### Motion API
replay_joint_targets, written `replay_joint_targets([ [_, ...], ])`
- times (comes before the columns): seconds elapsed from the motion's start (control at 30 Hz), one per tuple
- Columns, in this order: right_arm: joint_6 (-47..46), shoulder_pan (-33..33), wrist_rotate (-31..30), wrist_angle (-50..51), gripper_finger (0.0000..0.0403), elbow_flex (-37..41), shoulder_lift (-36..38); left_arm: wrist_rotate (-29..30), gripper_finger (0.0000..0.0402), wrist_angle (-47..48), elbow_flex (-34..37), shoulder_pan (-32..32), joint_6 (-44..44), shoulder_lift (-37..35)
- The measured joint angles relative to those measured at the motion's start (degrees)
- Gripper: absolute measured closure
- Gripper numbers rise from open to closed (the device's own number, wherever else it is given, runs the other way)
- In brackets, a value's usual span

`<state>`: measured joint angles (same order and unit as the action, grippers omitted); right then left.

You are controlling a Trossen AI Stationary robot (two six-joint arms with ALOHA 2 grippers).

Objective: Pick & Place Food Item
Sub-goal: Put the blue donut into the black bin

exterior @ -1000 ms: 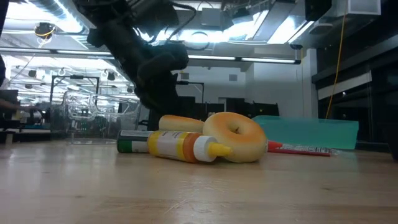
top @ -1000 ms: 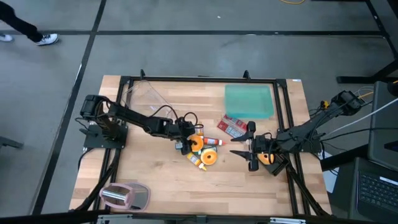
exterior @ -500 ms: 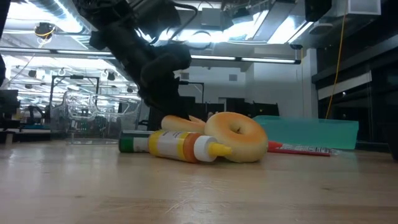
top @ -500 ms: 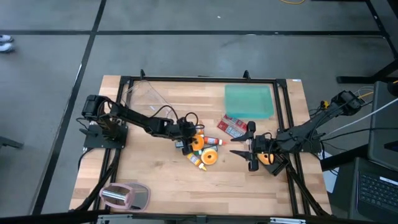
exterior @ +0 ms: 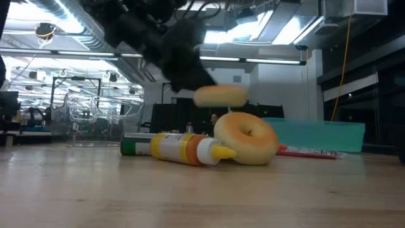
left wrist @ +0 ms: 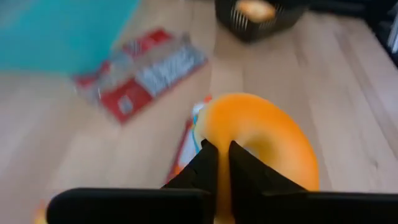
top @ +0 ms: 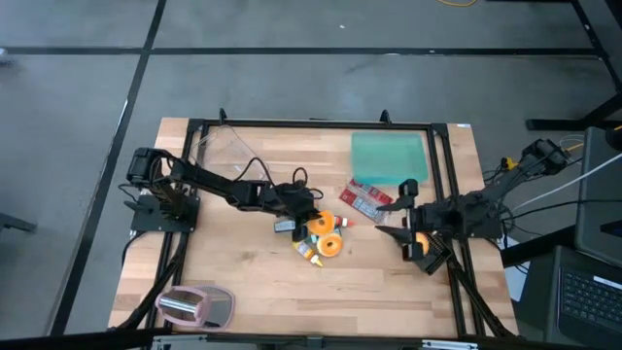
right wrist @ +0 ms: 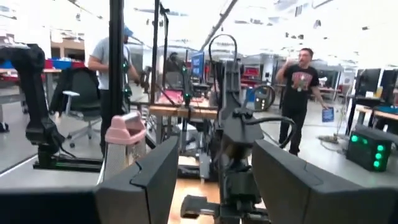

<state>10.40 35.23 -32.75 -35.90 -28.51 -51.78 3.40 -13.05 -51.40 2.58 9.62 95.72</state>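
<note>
My left gripper (top: 313, 212) is shut on an orange donut (exterior: 219, 96) and holds it above the table's middle. Below it, a second donut (exterior: 247, 138) leans on its edge against a yellow mustard bottle (exterior: 177, 147) that lies on its side. My right gripper (top: 398, 216) hangs open and holds nothing, to the right of the food pile. In the right wrist view its fingers (right wrist: 143, 180) point out at the room. My left gripper pinches the donut's near rim (left wrist: 214, 134) between its two fingers, which stand almost together. The fingers come slanting down from the table's left. The donut hangs about level, lifted clear of the table and of the other food (exterior: 219, 96).
A red snack packet (top: 364, 197) lies just right of the pile, with a teal tray (top: 389, 157) beyond it at the far right. There is a clear container (top: 219, 146) at the far left and a pink object (top: 194, 306) at the near left corner. People stand in the room beyond.
My left gripper has shut on one donut, tipped up toward level and lifted it off the table, a little toward the right. The second donut and the bottle stay on the table. My right gripper has risen and moved toward the far right, still open.
</note>
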Motion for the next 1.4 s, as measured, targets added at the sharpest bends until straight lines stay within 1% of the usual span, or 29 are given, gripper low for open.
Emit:
replay_joint_targets([
  [0.07, 0.35, 0.65, -2.26, 1.67, 0.0202, 0.00, 1.05, 0.01, 0.0387, -0.83, -1.69, -0.30, -2.29, 0.00],
  [0.17, -2.25, 1.02, -8.81, 4.71, 0.0202, 0.00, 1.41, 0.70, 0.0387, -1.41, -4.81, -0.82, -6.22, -0.02],
  [0.23, -7.46, 0.98, -12.62, 8.26, 0.0202, 0.00, 1.39, 3.37, 0.0385, -1.55, -7.15, -0.81, -11.54, -0.02],
  [0.3, -14.66, 0.46, -14.52, 12.23, 0.0202, 0.00, 1.39, 7.15, 0.0385, -2.32, -9.48, -0.67, -17.54, -0.02],
  [0.37, -20.63, -0.31, -14.63, 15.46, 0.0202, 0.00, 1.30, 10.63, 0.0386, -3.13, -11.95, -0.20, -22.71, -0.02],
  [0.43, -23.53, -0.65, -14.90, 16.03, 0.0202, 0.00, 0.99, 12.28, 0.0386, -4.34, -13.96, 0.06, -27.84, -0.09],
  [0.6, -25.87, -1.45, -13.36, 16.02, 0.0202, 0.00, 0.43, 12.01, 0.0386, -8.88, -17.47, 1.26, -38.07, -0.09],
  [0.7, -26.04, -1.68, -11.76, 15.94, 0.0202, 0.00, 0.43, 11.95, 0.0386, -9.95, -18.92, 2.28, -42.31, -0.09],
  [0.8, -25.81, -1.80, -11.34, 15.36, 0.0202, 0.00, 0.43, 11.95, 0.0386, -10.59, -19.32, 2.76, -44.61, 0.22],
  [1.0, -24.54, -2.29, -11.03, 14.10, 0.0202, 0.00, 0.43, 11.96, 0.0386, -11.82, -19.30, 2.74, -45.77, 1.36],
  [1.2, -24.35, -4.06, -7.05, 13.61, 0.0202, 0.00, 0.43, 10.51, 0.0386, -17.38, -19.41, 2.62, -46.16, 4.38],
  [1.4, -24.48, -4.38, -6.64, 13.63, 0.0202, 0.00, 0.43, 10.35, 0.0386, -18.69, -19.38, 2.61, -46.42, 5.49],
])
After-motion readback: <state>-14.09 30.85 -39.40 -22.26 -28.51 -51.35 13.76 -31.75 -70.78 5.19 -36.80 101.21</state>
